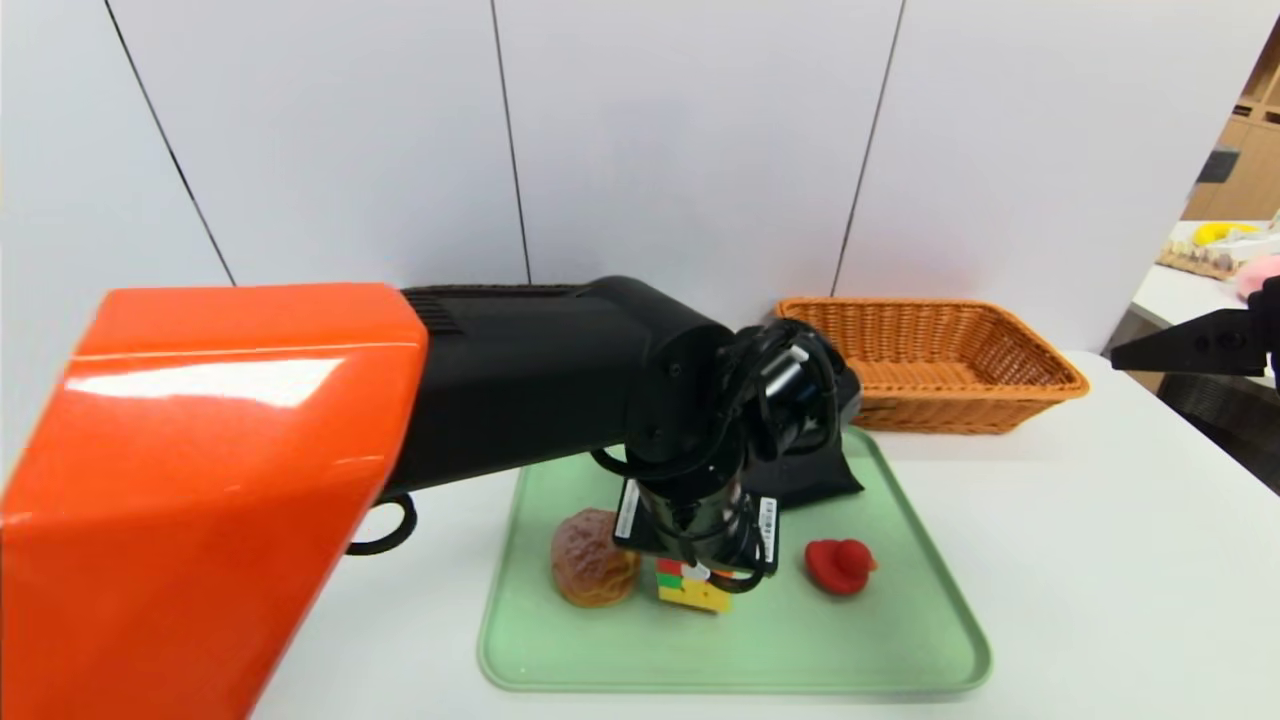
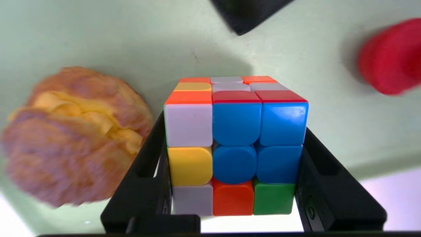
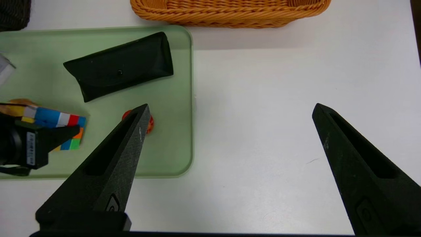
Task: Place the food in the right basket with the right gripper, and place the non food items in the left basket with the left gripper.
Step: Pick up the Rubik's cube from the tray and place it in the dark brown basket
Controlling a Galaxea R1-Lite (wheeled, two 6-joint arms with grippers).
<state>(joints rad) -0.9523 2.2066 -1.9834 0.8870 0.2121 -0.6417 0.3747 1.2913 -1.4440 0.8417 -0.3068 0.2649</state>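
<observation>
Two black fingers of my left tool (image 2: pixel 235 184) press flat against opposite faces of the puzzle cube (image 2: pixel 235 144), so it is pinching the cube between them, over the pale green tray (image 1: pixel 900 640). I judge the cube light, rigid and boxy, its glossy plastic tiles a little slippery, so squeezing across two parallel faces near the middle layer, as I have it, looks like the safest hold; a corner grip would likely twist out. Just beside the left tool, on one flank, sits the bun (image 1: pixel 592 557), rounded, crackled and dusty on top, and it looks soft and crushable to me, best taken gently across its widest part. On the tool's other flank, a little farther off, the red duck (image 1: pixel 838 566) looks rubbery and squashy, with small curved sides that could squirt loose. Beyond the left tool lies the glasses case (image 3: pixel 121 65), flat, matte black, with a flap; I'd pinch it across its thin edge. My right tool (image 3: pixel 230 121) hangs spread wide over the bare white tabletop (image 3: pixel 279 98), with the woven orange-tan right basket (image 1: pixel 935 365) ahead of it. Only a dark woven corner that I take for the left basket (image 3: pixel 14 13) shows.
</observation>
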